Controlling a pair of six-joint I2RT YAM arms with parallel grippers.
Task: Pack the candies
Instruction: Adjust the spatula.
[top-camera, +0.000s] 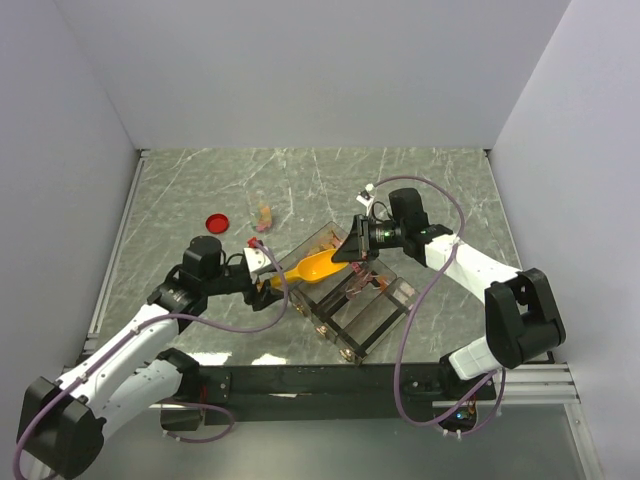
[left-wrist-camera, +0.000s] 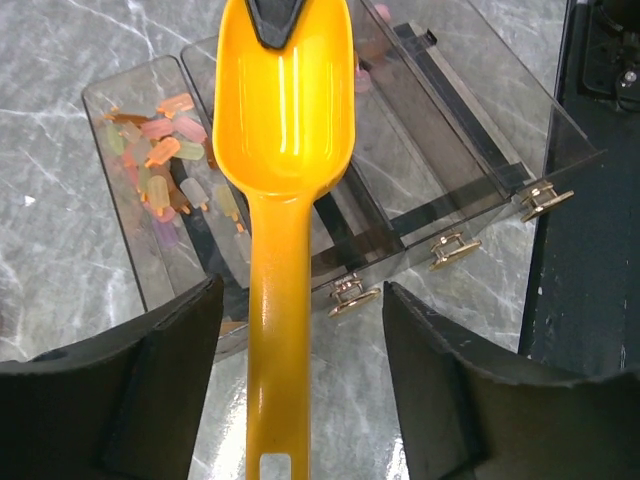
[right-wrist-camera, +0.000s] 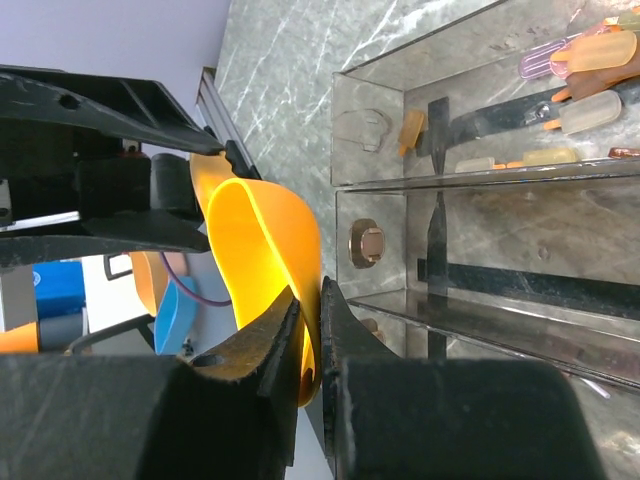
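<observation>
The yellow-orange scoop (top-camera: 318, 267) hangs over the clear compartment box (top-camera: 360, 310). My right gripper (top-camera: 350, 252) is shut on the rim of the scoop's bowl (right-wrist-camera: 260, 250), pinching it at the right gripper's tips (right-wrist-camera: 312, 300). My left gripper (left-wrist-camera: 300, 292) is open, and the scoop's handle (left-wrist-camera: 280, 330) runs between its fingers with a gap on each side. Several candies (left-wrist-camera: 160, 150) lie in the box's end compartment, also seen as small popsicle-shaped candies (right-wrist-camera: 590, 60) in the right wrist view. The scoop's bowl (left-wrist-camera: 285, 110) looks empty.
A flat red lid (top-camera: 217, 222) lies on the marble table at the back left. A few candies in a small clear cup sit beside it. The box's other compartments (left-wrist-camera: 460, 120) have brass clasps (left-wrist-camera: 455, 248) on the near wall. A black rail (top-camera: 320, 380) runs along the table's front edge.
</observation>
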